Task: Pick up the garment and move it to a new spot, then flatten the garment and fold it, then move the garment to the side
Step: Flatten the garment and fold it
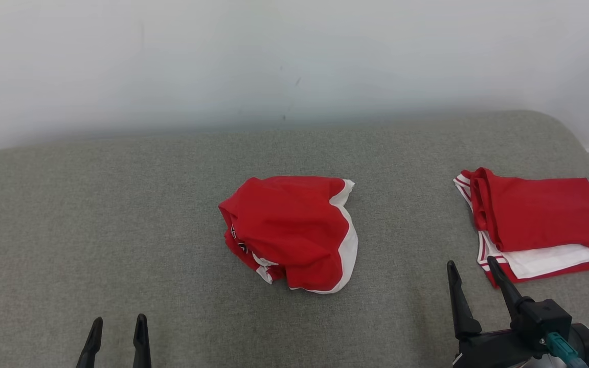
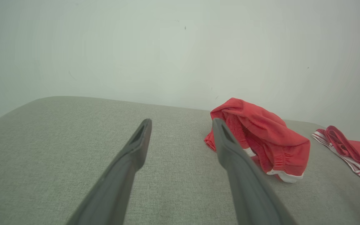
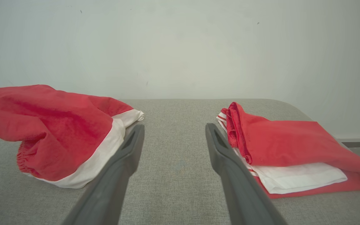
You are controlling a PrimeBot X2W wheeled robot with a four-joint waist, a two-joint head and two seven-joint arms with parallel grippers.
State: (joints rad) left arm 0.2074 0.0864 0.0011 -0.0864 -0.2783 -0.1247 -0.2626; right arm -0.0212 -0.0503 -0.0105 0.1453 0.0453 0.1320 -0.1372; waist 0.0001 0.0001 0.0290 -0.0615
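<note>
Head view: my left gripper (image 1: 119, 318) has its jaws moderately apart and empty, their bases cut off by the bottom edge. My right gripper (image 1: 471, 261) is spread wide and is also empty. The crumpled garment (image 1: 292, 232), red with white trim, lies on the grey cushion (image 1: 69, 230) ahead of both grippers and between them, touching neither. A dark print on it is tucked under a fold and unreadable. A folded garment (image 1: 535, 225) lies just beyond the right jaws, its right side cropped by the frame. The fingertip does not touch it.

Left wrist view: the jaws are apart with nothing between them. The crumpled garment lies ahead and to their right, partly behind one finger.

Right wrist view: the jaws are wide. The crumpled garment is to their left, cropped, and the folded garment is to their right, its left edge partly hidden.
</note>
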